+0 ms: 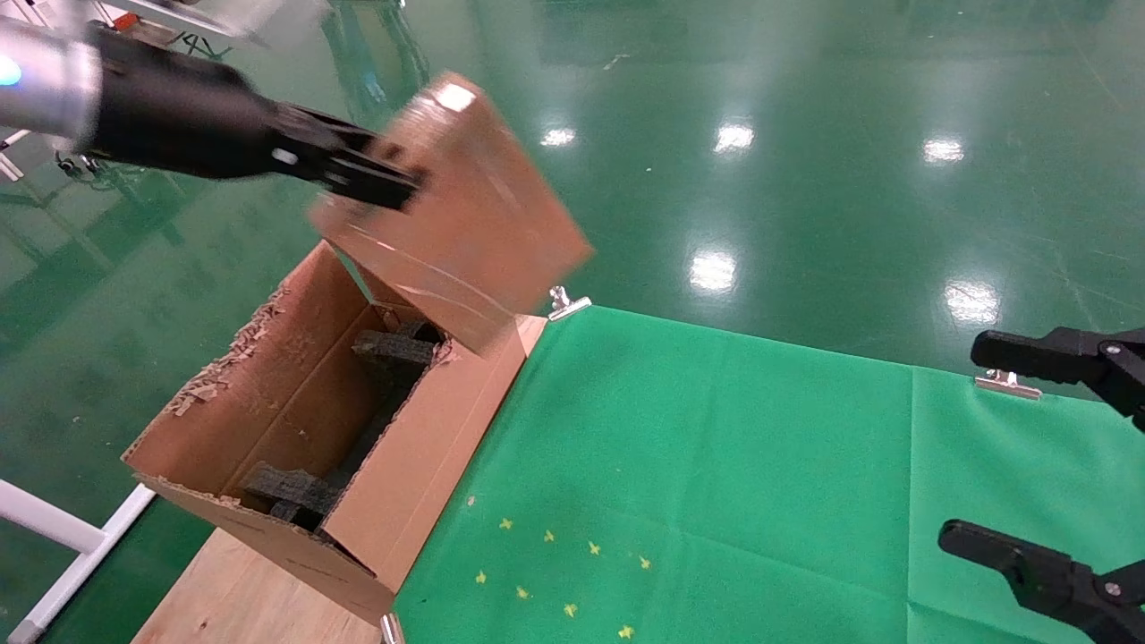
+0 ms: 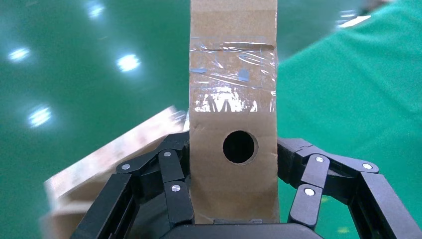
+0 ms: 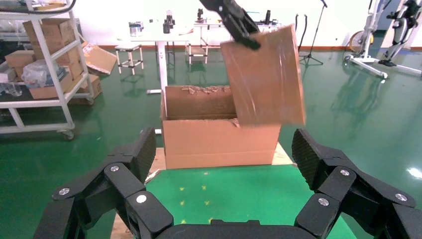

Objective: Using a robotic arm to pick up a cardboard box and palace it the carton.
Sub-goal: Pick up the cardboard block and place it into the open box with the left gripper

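Note:
My left gripper (image 1: 394, 183) is shut on the small brown cardboard box (image 1: 465, 215) and holds it tilted in the air above the far end of the large carton (image 1: 420, 474). In the left wrist view the box (image 2: 233, 74) stands between the fingers (image 2: 171, 169), showing its round hole and shiny tape. The carton has ragged torn flaps and black foam pieces (image 1: 394, 349) inside. It stands at the left edge of the green cloth. In the right wrist view the box (image 3: 263, 74) hangs over the carton (image 3: 219, 134). My right gripper (image 1: 1002, 447) is open and empty at the right.
A green cloth (image 1: 716, 465) covers the table, held by metal clips (image 1: 565, 302), with small yellow marks (image 1: 555, 572) near the front. Bare wood (image 1: 241, 599) shows under the carton. Shelves with boxes (image 3: 45, 59) and white tables stand beyond, on the green floor.

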Available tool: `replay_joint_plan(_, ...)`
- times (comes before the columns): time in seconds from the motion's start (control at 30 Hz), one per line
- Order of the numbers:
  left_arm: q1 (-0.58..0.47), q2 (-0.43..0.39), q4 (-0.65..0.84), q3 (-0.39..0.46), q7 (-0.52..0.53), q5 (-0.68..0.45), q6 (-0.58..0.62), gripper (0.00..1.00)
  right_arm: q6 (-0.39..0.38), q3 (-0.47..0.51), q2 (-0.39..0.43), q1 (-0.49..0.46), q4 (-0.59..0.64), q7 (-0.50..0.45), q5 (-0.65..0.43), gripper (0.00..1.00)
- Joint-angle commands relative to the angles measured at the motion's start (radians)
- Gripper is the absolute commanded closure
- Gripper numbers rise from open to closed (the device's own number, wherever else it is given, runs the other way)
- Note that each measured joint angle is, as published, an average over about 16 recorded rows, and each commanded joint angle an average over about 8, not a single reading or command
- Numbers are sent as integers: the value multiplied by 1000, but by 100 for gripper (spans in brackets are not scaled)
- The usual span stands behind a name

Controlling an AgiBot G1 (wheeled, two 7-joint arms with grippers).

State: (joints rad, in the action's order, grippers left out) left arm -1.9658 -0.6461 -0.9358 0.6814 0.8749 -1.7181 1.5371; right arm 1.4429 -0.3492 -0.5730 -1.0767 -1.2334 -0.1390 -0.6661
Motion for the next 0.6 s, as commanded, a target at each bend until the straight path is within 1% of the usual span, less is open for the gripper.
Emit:
replay_joint_plan(0.03, -52, 15, 70, 0, -61, -31, -1, 100, 0, 0, 0, 0, 0, 0, 0, 0)
replay_joint_plan(0.13, -79, 19, 164, 27, -118, -104, -20, 100, 0, 0, 0, 0, 0, 0, 0, 0)
replay_joint_plan(0.23, -81, 11, 248, 55, -150, -167, -51, 100, 0, 0, 0, 0, 0, 0, 0, 0)
replay_joint_plan(0.4, -60, -15, 363, 89, -158, -242, -124, 100, 0, 0, 0, 0, 0, 0, 0, 0)
replay_joint_plan(0.6, -24, -45, 459, 119, -145, -312, -230, 100, 0, 0, 0, 0, 0, 0, 0, 0)
